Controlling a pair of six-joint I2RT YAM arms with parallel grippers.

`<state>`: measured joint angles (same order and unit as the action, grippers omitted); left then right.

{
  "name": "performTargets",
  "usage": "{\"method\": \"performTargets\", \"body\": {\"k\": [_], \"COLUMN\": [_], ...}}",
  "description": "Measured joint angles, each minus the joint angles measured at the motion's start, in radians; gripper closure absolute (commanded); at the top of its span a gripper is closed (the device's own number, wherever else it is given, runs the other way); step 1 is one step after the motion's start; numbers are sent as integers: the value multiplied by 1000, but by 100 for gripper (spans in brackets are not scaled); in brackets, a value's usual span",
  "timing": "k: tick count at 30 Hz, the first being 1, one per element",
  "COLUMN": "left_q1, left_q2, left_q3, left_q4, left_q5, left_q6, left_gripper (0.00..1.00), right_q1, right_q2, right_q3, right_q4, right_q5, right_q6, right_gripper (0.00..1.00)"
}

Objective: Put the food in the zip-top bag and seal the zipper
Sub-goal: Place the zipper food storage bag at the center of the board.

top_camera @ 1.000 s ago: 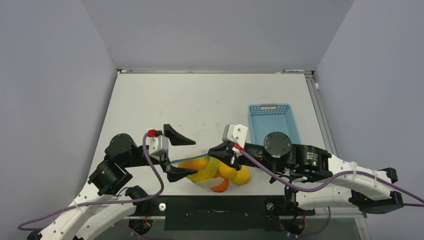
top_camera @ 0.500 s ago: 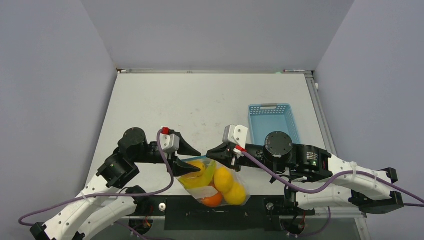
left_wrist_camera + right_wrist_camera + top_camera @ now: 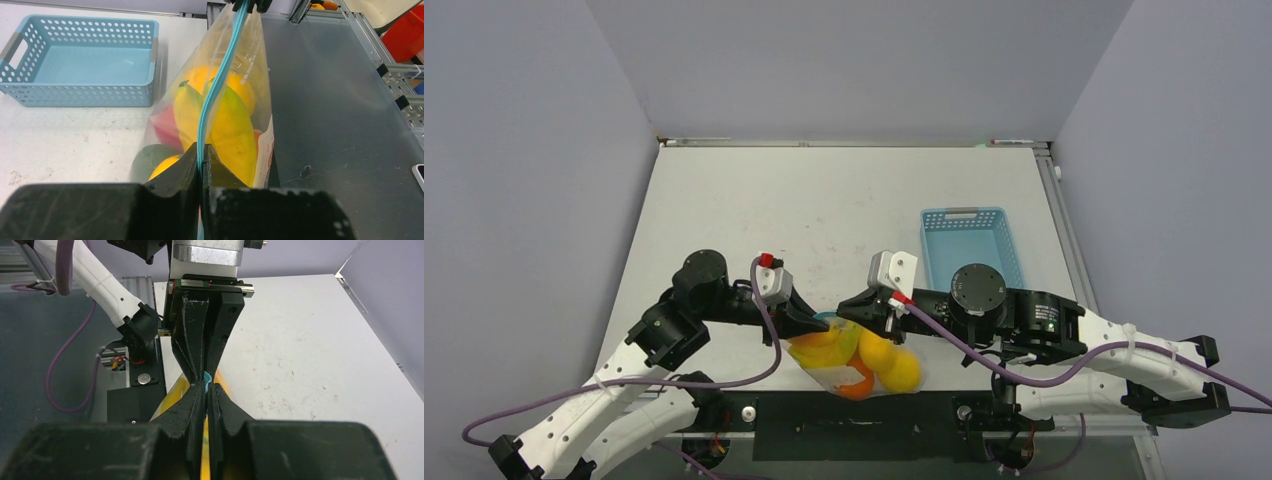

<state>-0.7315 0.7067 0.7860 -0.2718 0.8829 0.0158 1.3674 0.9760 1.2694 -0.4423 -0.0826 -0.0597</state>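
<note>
The left gripper (image 3: 201,150) and right gripper (image 3: 206,385) each clamp the light blue zipper strip (image 3: 220,80) of the clear plastic bag (image 3: 252,60). The scuffed white table (image 3: 824,200), enclosed by grey walls (image 3: 854,60), carries a light blue mesh basket (image 3: 964,213).

Pale lavender walls (image 3: 844,60) enclose a scuffed white table (image 3: 824,200)

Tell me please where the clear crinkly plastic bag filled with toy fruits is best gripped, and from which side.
Grip the thin light blue zipper strip along the mouth of the clear bag, near an end, one finger on each face. It is flat and stands on edge, while the plastic fruits make the walls below bulge. The left gripper and right gripper pinch it so.
</note>
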Motion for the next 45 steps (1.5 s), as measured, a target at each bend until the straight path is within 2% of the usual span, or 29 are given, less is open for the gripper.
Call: {"method": "performTargets", "body": {"k": [10,12,19,22,26,32,45], "left_q1": [0,0,0,0,0,2,64], "left_q2": [-19,-23,-22,-17,18,124,395], "left_q3": [0,2,37,56,94,155,250], "left_q4": [-13,-14,-50,-55,-71,-89,-42], "left_q5": [-64,-82,-185,-239,-316,-489,-774], "left_q6": [1,1,6,19,39,80,183], "left_gripper": [100,100,100,100,100,100,100], "right_q1": [0,0,0,0,0,0,0], "right_q2": [0,0,-29,-57,-93,-130,-174], "right_q3": [-10,-11,-30,-37,-41,-61,-122], "right_q4": [1,1,11,12,11,17,20], "right_q5": [85,121,294,393,513,674,748], "right_q6": [0,0,18,29,48,92,148], "right_gripper": [93,85,36,29,25,23,22]}}
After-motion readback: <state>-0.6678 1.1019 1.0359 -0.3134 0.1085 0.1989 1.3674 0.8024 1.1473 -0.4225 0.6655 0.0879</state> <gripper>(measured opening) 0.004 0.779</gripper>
